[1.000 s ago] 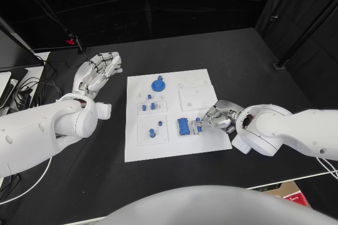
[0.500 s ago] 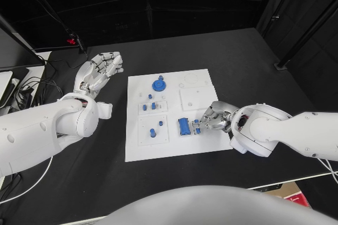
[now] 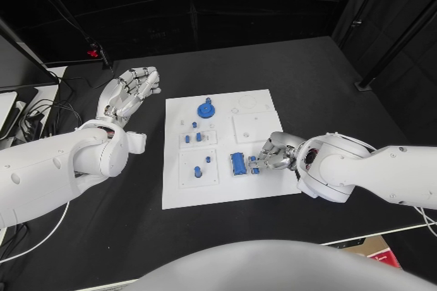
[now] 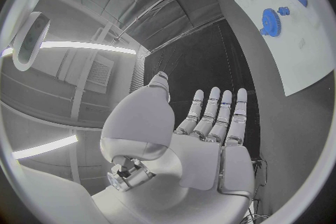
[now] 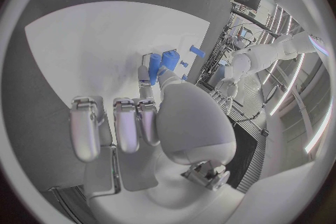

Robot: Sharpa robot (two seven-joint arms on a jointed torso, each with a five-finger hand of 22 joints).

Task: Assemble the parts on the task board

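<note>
Right hand crept closer onto upright blue block.

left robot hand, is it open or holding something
Open. The white and silver left robot hand lies off the white rectangular task board, over the black table; the left wrist view shows its fingers extended, with nothing in them.

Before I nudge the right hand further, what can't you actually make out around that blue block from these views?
- Head view: whether the right hand grips or merely touches the blue block; the fingers cover its near side.
- Right wrist view: the block's seat on the task board; thumb and fingers hide it.
- Head view: small blue parts, too small to tell if seated.
- Left wrist view: the blue gear, tiny and bent at the rim.
</note>
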